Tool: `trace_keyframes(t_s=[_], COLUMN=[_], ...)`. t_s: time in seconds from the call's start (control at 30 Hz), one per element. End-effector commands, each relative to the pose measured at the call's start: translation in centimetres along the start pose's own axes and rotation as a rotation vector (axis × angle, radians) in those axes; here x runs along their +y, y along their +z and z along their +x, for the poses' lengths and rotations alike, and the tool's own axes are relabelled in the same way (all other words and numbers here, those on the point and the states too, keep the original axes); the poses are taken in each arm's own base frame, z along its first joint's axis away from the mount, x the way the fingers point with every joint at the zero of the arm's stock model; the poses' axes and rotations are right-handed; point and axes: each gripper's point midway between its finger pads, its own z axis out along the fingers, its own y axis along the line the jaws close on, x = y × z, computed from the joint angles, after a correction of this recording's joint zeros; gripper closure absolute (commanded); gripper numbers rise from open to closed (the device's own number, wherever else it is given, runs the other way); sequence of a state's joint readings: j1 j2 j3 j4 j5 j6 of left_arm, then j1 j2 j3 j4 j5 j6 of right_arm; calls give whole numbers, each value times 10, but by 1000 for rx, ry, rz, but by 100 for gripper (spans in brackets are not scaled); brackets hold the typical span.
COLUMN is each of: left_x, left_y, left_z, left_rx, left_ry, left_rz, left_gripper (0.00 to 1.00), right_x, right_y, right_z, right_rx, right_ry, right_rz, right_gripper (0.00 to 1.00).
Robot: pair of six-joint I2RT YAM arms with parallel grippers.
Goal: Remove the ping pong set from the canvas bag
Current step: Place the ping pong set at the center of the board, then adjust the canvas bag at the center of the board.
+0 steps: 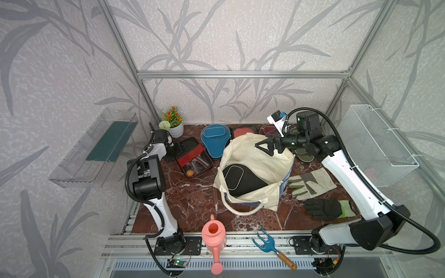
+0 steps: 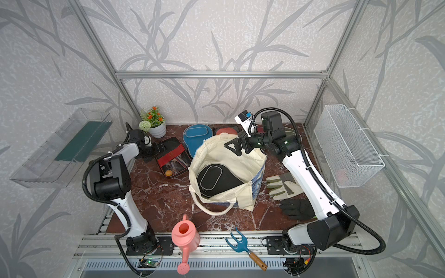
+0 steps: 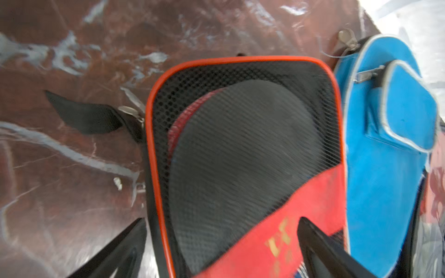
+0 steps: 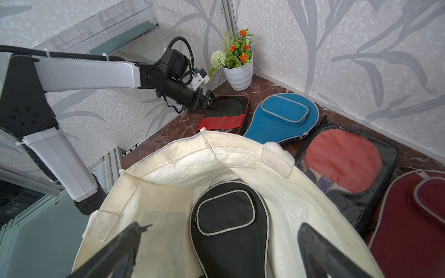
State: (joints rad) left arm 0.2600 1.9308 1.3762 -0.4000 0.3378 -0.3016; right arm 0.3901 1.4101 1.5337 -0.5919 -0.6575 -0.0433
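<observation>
Bag: large cream canvas tote [image 1: 245,154], upright on the brown marbled tabletop [image 1: 192,199], mouth gaping.
Left inside: black paddle-shaped zip cover [image 4: 228,228] with pale piping, lying slanted against the tote's inner wall.
Out of the bag: black-and-red rectangular mesh case [image 3: 240,144], blue paddle-shaped cover [image 1: 214,140], red-faced paddle [image 4: 342,161] in a clear sleeve, maroon cover [image 4: 414,216], all flat on the tabletop beyond the tote.
Right gripper [image 1: 263,149]: fingers spread wide, empty, poised over the tote's far rim and aimed down at the black cover.
Left gripper [image 3: 220,228]: jaws wide apart just above the mesh case, clamped on nothing.
Handling, as a guess: light, with padded fabric over a stiff flat core, a slightly yielding skin, hardly fragile.
Hold: probably best edge-on across the piped rim or at the narrow handle end, since the broad face offers nothing to pinch.
Risk: floppy tote wall likely to snag or lift along.
</observation>
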Motion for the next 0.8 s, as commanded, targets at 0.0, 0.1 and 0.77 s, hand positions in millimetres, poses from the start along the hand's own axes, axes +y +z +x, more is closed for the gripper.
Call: trace_keyframes(t_s=[0.0,0.1,0.77], left_x=[-18,-35,-290], left_y=[-49,-83,-180], left_z=[-14,-14,140], left_rx=[-61,-100,77], left_ry=[108,166,832], left_rz=[-46,-54,380], left_gripper=[1,1,1], right_x=[1,3,19], right_y=[-8,-12,-6], right_z=[6,13,67], right_rx=[14,27,188], right_ry=[-20,-26,-93], right_rz=[31,41,129], right_gripper=[1,1,1])
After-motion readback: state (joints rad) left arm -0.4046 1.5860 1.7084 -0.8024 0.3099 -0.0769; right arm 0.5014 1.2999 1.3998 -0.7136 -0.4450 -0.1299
